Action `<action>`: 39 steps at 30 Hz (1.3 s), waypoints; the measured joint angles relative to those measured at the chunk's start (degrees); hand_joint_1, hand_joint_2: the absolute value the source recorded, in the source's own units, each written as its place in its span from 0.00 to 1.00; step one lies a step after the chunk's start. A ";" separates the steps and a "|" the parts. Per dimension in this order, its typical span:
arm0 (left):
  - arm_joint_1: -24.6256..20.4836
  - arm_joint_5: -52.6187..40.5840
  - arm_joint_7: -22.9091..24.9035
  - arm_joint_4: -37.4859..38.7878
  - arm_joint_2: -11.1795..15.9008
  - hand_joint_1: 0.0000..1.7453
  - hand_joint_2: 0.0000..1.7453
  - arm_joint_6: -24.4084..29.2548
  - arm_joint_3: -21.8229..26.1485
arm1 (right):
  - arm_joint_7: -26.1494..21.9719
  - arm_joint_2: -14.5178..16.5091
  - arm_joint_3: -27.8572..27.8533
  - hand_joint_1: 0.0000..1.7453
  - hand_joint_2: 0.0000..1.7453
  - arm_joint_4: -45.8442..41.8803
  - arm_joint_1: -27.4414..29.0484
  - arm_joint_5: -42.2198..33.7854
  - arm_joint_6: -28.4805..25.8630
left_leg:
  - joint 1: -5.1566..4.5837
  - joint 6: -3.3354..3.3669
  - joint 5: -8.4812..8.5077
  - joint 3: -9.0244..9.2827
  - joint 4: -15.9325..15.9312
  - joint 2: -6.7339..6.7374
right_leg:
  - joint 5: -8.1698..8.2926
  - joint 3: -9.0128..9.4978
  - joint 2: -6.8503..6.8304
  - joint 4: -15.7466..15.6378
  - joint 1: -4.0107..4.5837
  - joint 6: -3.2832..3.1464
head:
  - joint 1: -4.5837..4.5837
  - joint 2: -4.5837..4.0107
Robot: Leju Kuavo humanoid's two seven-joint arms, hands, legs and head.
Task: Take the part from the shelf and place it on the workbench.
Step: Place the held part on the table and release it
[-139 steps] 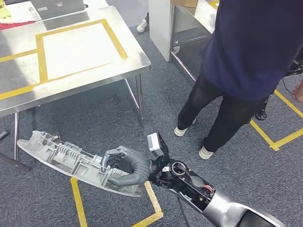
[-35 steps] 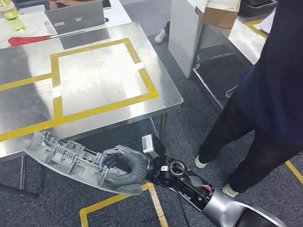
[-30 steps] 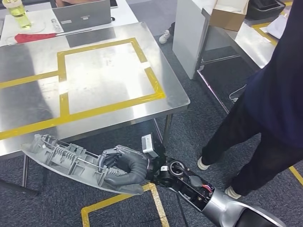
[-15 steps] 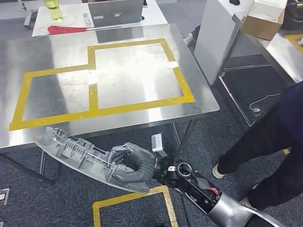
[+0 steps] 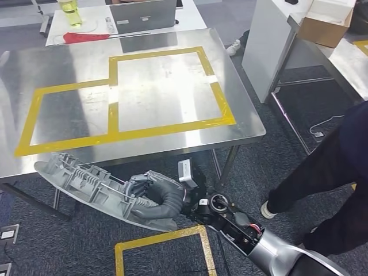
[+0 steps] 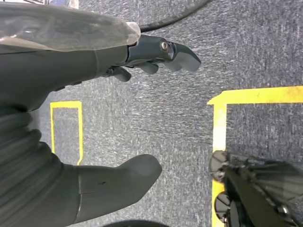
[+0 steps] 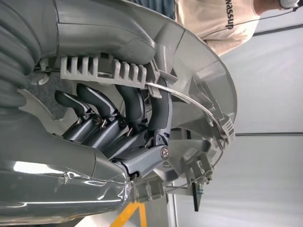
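Long grey ribbed part (image 5: 93,187): held out low in front of the robot, below the near edge of the workbench (image 5: 243,115) and over the carpet; not yet on the bench. Workbench: steel top with yellow tape rectangles (image 5: 130,92); compared with a few seconds ago it now fills much more of the head view and sits squarely ahead, which reads as the camera having turned and closed in, not as the table moving. Right hand (image 5: 158,196): fingers (image 7: 118,113) curled through the part's ribbing and thumb wrapped beneath, the grip looking the same as in the earlier pictures. Left hand (image 6: 107,118): hanging over the carpet, thumb and fingers apart, holding nothing. Yellow floor tape (image 5: 160,241): just under the right hand. Person in dark clothing (image 5: 329,172): at the far right, now largely out at the picture's edge. Judgement: the carry to the bench looks nearly done; what remains is to lift the part above the tabletop edge and lay it down, probably within the taped area.
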 joint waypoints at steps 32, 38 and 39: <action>-0.12 0.31 0.00 -0.01 0.26 0.00 1.00 -0.03 -0.20 | 1.96 -1.68 -3.37 1.00 1.00 -3.74 -9.40 1.09 -6.67 | 0.11 0.78 2.44 1.61 -4.52 0.09 | -0.74 -0.49 0.06 1.22 -0.65 1.01 | -0.62 0.00; -0.24 0.73 -0.03 0.01 0.25 0.00 1.00 0.05 -0.20 | 3.03 -2.65 -3.85 1.00 1.00 -3.47 -11.34 2.21 -10.28 | -0.16 2.24 3.42 3.58 -9.18 -0.29 | -2.50 -1.31 -0.20 3.21 -0.60 2.68 | -0.02 0.00; -0.23 0.78 -0.05 0.01 0.24 0.00 1.00 0.07 -0.20 | 3.38 -2.97 -4.02 1.00 1.00 -3.45 -11.72 2.56 -10.98 | -0.06 2.47 3.48 3.68 -9.30 -0.44 | -3.99 -2.43 0.12 5.74 -0.71 3.00 | 0.19 0.00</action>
